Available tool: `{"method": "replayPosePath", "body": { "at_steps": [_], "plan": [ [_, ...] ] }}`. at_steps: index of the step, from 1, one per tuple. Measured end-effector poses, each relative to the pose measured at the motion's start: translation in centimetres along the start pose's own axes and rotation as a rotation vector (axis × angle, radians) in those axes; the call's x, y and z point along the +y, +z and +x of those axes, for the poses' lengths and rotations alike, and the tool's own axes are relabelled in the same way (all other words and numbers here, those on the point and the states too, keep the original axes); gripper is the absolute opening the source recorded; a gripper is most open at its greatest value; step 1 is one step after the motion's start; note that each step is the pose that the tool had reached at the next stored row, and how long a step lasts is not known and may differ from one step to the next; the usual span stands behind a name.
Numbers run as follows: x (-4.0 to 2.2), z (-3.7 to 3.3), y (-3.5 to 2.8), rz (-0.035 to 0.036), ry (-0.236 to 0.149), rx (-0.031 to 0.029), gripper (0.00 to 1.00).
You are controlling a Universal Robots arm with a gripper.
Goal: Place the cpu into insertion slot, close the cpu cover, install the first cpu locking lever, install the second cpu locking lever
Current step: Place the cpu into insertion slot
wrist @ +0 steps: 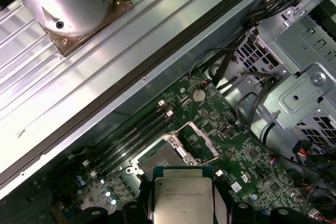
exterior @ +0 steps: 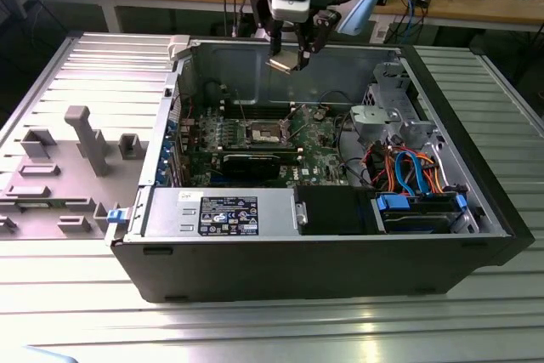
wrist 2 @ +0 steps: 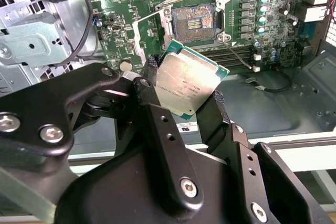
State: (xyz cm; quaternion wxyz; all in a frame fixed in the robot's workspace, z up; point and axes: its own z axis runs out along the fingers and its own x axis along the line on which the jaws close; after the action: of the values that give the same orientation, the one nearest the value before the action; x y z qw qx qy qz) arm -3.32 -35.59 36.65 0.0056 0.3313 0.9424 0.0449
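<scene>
The cpu (wrist 2: 191,82) is held clamped between the jaws of the gripper (wrist 2: 182,97), which are closed on its opposite edges, and its metal top is turned towards the camera in both wrist views; in the exterior view it is seen carried high above the open computer case (exterior: 323,257), well apart from the motherboard (exterior: 321,149); the insertion slot (wrist 2: 193,20) lies bare below with its speckled contact field uncovered, and the cpu cover (wrist: 203,141) is swung up beside it, so nothing has yet been seated

Three risks are judged from this: in the second wrist view the chip is seen turned relative to the socket's square, so a corner could be landed on the silver rim, or the fine contacts bent, if it were lowered without being squared up; only thin edges are gripped, so the chip could be let slip and dropped onto the board; the raised cover could be struck if the descent were made from its side
</scene>
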Motion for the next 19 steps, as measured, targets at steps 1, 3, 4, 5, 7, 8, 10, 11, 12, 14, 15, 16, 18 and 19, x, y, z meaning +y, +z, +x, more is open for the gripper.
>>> {"method": "replayPosePath", "body": {
  "at_steps": [1, 3, 4, 5, 7, 8, 10, 11, 12, 14, 15, 16, 18, 19],
  "plan": [
    [0.00, 0.00, 0.00, -0.0001, 0.004, -0.0003, 0.55],
    [0.00, 0.00, 0.01, -0.0004, 0.015, -0.0013, 0.55],
    [0.00, 0.00, 0.03, -0.0007, 0.031, -0.0027, 0.55],
    [0.00, 0.00, 0.03, -0.0009, 0.045, -0.0039, 0.55],
    [0.00, 0.00, 0.04, -0.0012, 0.065, -0.0058, 0.55],
    [-0.01, 0.00, 0.05, -0.0016, 0.081, -0.0071, 0.55],
    [0.00, 0.00, 0.06, -0.0020, 0.102, -0.0090, 0.55],
    [-0.01, 0.00, 0.07, -0.0023, 0.116, -0.0103, 0.55],
    [-0.01, 0.00, 0.07, -0.0025, 0.129, -0.0115, 0.55],
    [-0.01, 0.00, 0.07, -0.0028, 0.146, -0.0129, 0.55],
    [-0.01, 0.00, 0.08, -0.0031, 0.156, -0.0138, 0.55],
    [-0.01, 0.00, 0.08, -0.0032, 0.164, -0.0145, 0.55],
    [-0.01, 0.00, 0.09, -0.0036, 0.182, -0.0161, 0.55],
    [-0.01, 0.00, 0.09, -0.0037, 0.190, -0.0168, 0.55]
  ]
}}
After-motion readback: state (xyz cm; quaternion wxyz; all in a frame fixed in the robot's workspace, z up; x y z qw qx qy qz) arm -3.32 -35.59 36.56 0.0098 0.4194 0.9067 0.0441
